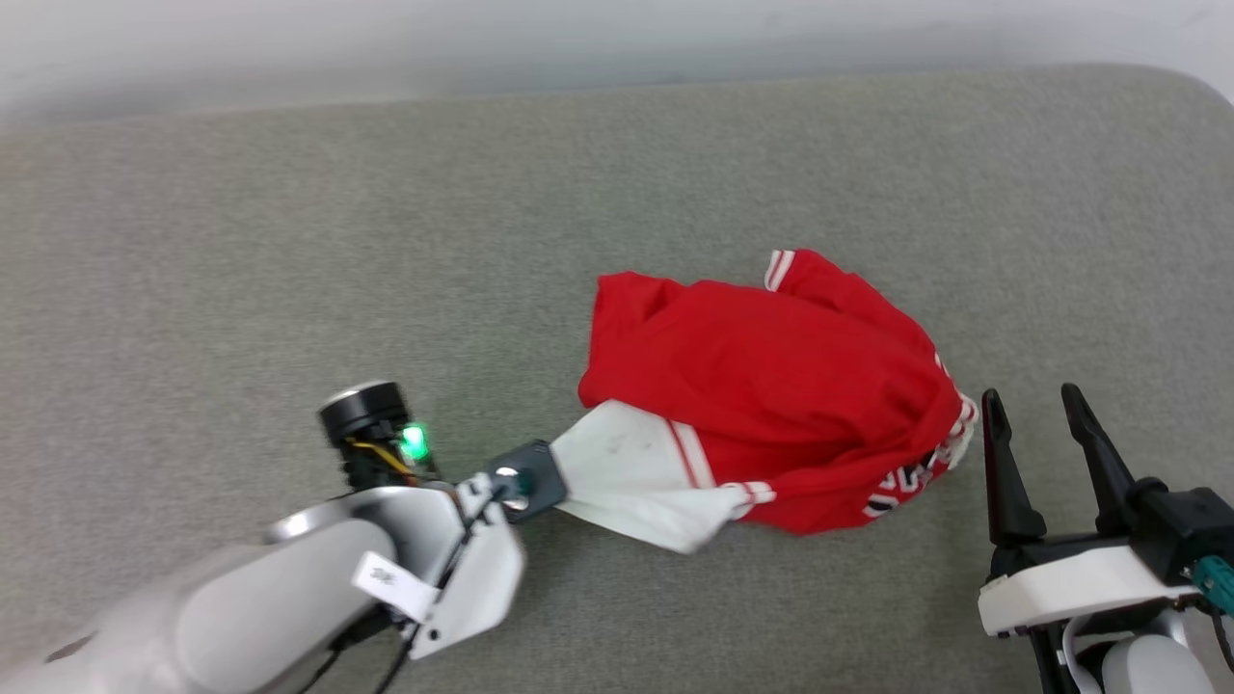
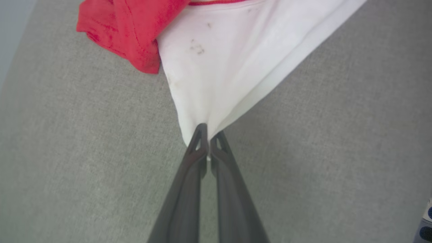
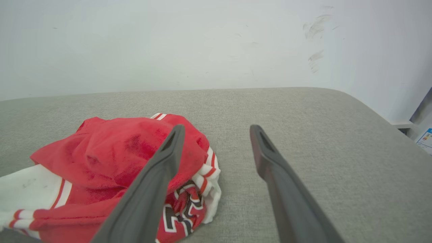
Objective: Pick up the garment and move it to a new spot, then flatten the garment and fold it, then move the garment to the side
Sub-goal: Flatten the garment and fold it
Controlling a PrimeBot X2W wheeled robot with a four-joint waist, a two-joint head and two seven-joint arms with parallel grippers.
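Left gripper (image 2: 208, 143): two slim, dark matte fingers (image 2: 187, 192) clenched together on a pinch of the smooth white sleeve (image 2: 229, 67), whose cloth fans out taut into a wedge. Beyond it the garment (image 1: 771, 386), a crumpled red jersey mound with striped trim, lies near the middle of the cushion (image 1: 289, 241), a coarse grey woven surface with a rounded corner. Right gripper (image 1: 1032, 397): tapered fingers spread apart, grasping nothing, just beside the garment's striped edge

I see a plain room, but I cannot tell what kind. A gray cloth tabletop (image 1: 289, 241) meets a scuffed white wall (image 3: 168, 44).
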